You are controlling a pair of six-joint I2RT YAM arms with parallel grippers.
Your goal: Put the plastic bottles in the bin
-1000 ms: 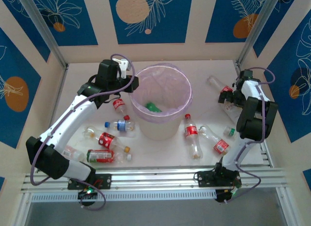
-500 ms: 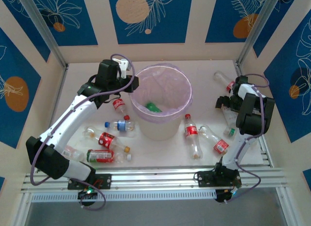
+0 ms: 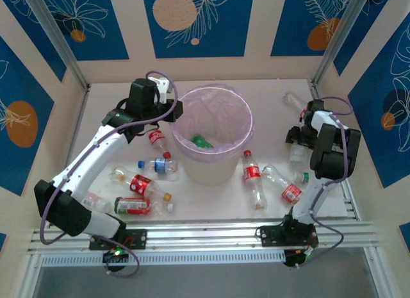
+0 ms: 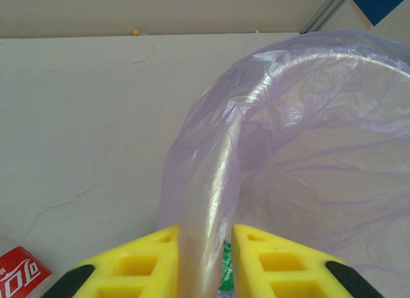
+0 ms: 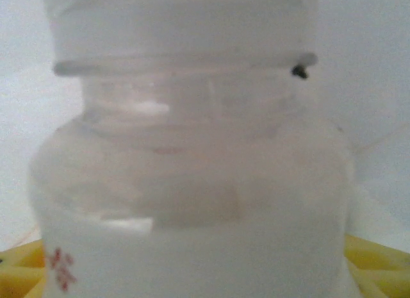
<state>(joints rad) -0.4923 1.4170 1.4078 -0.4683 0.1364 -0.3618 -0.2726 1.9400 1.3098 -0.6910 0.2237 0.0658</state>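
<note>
— Pale worktop [image 3: 269, 211], with blue flower-print panels round three sides. What lies nearest?
— By the near-left corner there is a cluster of clear plastic bottles [image 3: 142, 184], mostly red-labelled. A blue-labelled bottle [image 3: 155, 165] lies just beyond them. Right of middle, toward the near edge, lie a red-capped bottle [image 3: 252, 175] and a second red-labelled bottle [image 3: 285, 186].
— And the bin?
— The bin [image 3: 206, 170] stands mid-worktop. It is a round white pail with a pinkish-purple liner over its rim. A green item [image 3: 202, 141] lies inside.
— Any writing?
— There is white script on a red label [image 4: 18, 272] at the corner of the left wrist view. It is cut off and cannot be read whole.
— The claws?
— The left gripper [image 4: 205, 263] is narrow. Its yellow fingers [image 4: 138, 269] sit either side of the bin's left rim, pinching the liner and rim between them. The right gripper [image 3: 300, 134], by the right edge, holds a clear bottle [image 5: 192, 182]. Its pads [image 5: 378, 263] are against both sides, and a scrap of red print shows low on the bottle. A green-capped bottle [image 3: 298, 158] lies just on its near side.
</note>
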